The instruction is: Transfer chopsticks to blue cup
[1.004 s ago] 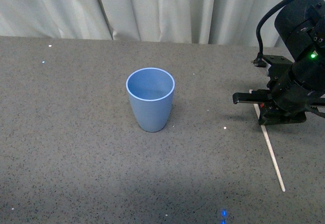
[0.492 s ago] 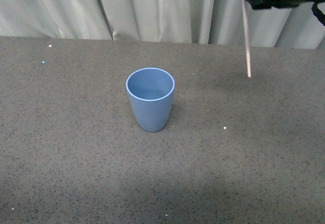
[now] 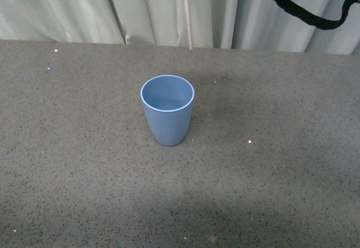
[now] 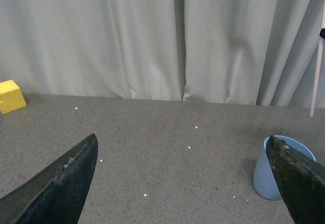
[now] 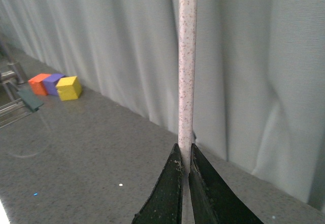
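The blue cup (image 3: 167, 110) stands upright in the middle of the grey table, and it looks empty. The chopsticks (image 3: 188, 17), one pale speckled stick, hang vertically above the table, just right of the cup and higher than its rim. My right gripper (image 5: 185, 150) is shut on the chopsticks (image 5: 186, 61); it is above the front view's top edge. My left gripper (image 4: 182, 137) is open with nothing between its fingers. In its wrist view the blue cup (image 4: 263, 173) sits beside one finger (image 4: 299, 178) and the chopsticks (image 4: 317, 76) hang above the cup.
Pale curtains close off the table's far edge (image 3: 67, 40). A black cable (image 3: 315, 9) of the right arm loops at the top right. Orange (image 5: 39, 83), purple (image 5: 52, 83) and yellow (image 5: 69, 88) blocks sit near the curtain; the yellow block (image 4: 11, 96) also shows in the left wrist view.
My right gripper lifted the chopsticks off the table at the right, carried them up and leftward, and has risen out of the front view. The cup has not moved.
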